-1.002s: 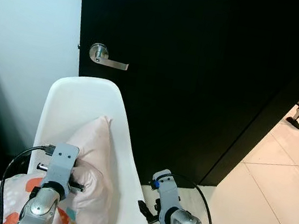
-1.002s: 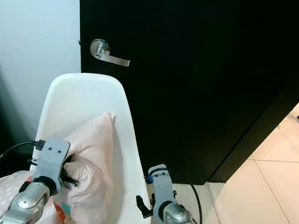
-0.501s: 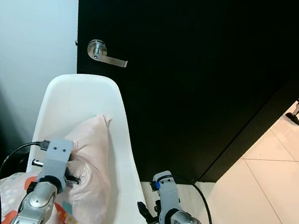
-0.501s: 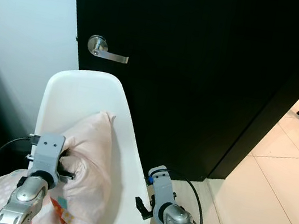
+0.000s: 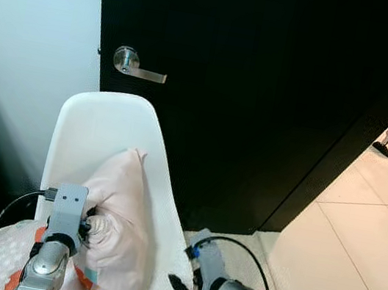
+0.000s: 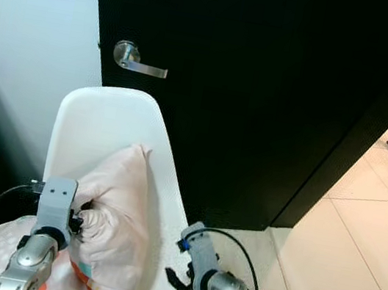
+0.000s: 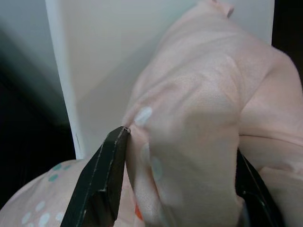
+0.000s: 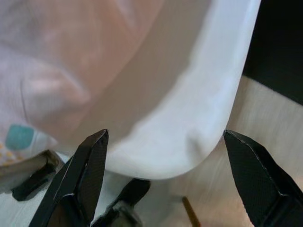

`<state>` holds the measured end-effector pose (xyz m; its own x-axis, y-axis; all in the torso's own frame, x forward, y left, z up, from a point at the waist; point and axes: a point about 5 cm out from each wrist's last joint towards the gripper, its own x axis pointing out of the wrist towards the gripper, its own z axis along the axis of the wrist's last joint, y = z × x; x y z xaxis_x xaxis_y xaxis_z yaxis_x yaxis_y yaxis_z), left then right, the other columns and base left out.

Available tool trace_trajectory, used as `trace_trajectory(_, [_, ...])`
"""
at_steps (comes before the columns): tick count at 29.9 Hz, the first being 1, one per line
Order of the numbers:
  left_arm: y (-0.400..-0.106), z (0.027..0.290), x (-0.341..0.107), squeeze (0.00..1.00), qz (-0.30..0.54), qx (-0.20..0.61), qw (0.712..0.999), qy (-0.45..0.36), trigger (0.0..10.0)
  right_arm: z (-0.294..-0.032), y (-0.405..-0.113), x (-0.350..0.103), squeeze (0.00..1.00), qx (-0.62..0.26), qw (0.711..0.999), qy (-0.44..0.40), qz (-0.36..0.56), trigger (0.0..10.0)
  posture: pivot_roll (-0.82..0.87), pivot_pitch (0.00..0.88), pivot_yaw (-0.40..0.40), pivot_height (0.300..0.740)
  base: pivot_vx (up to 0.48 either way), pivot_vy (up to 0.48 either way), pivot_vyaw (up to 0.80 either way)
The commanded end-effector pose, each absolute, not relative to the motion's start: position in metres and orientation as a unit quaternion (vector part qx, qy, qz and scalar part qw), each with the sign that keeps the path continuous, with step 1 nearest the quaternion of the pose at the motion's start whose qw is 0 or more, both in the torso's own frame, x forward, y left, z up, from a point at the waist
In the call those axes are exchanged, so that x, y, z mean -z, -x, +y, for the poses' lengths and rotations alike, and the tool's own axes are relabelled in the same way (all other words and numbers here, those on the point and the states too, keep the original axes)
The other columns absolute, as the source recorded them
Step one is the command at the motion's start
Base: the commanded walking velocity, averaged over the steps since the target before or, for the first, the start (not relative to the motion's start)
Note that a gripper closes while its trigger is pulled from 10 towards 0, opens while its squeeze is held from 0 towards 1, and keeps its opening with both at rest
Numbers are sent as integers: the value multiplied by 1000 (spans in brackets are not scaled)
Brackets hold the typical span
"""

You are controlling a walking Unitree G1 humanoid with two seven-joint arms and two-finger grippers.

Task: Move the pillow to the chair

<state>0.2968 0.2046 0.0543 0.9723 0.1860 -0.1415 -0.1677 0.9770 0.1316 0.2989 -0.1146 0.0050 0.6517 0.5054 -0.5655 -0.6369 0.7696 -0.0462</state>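
- Our left hand (image 7: 175,189) pinches a bunched fold of the pink pillow (image 5: 119,211), steadying it on the white chair (image 5: 100,126) seat at 7 o'clock.
- Our right hand (image 8: 165,184), fingers spread and empty, moves beside the chair's edge at 5 o'clock.

white chair (image 5: 110,131) by the black door (image 5: 263,89) carries the pink pillow (image 5: 119,214), slumped against its backrest; chair stands on tiled floor (image 5: 358,232).
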Motion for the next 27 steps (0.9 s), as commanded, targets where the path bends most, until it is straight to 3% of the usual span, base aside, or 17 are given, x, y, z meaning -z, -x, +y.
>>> trace_trajectory(1, [-285,209,-35,0,123,-103,985,-60,10000,-118,-292,3,875,-326,886,141,297,10000,40,165,-150,721,0,0,0])
trace_trajectory(2, [-285,208,-35,0,122,-101,986,-57,10000,-118,-291,5,0,-325,884,133,309,10000,40,167,-151,716,0,0,0])
trace_trajectory(19, [-285,213,-34,0,118,-105,986,-59,10000,-113,-290,4,0,-337,881,106,315,10000,44,169,-149,656,0,0,0])
trace_trajectory(27, [-293,212,-56,0,59,-92,993,-43,10000,-112,-288,5,0,-347,877,101,318,10000,48,166,-147,626,0,0,0])
